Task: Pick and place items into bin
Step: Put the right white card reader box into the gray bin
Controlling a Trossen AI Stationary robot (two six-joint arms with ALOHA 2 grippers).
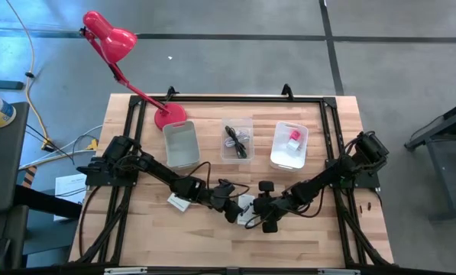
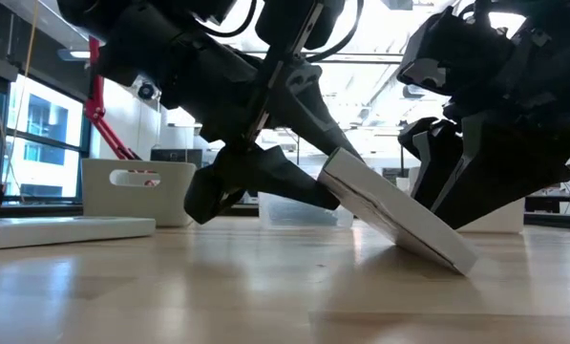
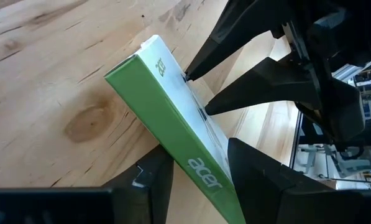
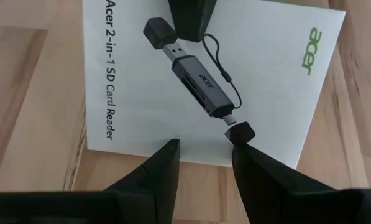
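- Tilted on the worktop (image 2: 265, 287) close to the low camera, a flat white Acer box (image 2: 399, 220) rests with its lower edge on the wood and its upper edge raised.
- Left hand (image 3: 197, 180) grasps that box (image 3: 173, 118) by its green side, one dark finger on each face; the box's far end is down on the wood.
- Right hand (image 4: 204, 155) hangs just over the printed face of the box (image 4: 141, 112), its fingers apart with the box's edge between them; whether they press on it cannot be told.
- That face shows a picture of a card reader and the words "Acer 2-in-1 SD Card Reader".
- From above, both hands meet at the front middle of the worktop (image 1: 319, 237), the left hand (image 1: 231, 210) and right hand (image 1: 264, 214) just beside each other with the white box (image 1: 247, 206) between them.
- A second white box (image 1: 179, 202) lies flat beside the left arm.
- Three bins stand in a row toward the back: an empty-looking white bin (image 1: 182, 145), a clear bin (image 1: 237, 140) holding a black cable (image 1: 235, 141), and a white bin (image 1: 290, 145) with a small pink item (image 1: 295, 137) inside.
- A red desk lamp (image 1: 113, 42) stands at the back left corner.
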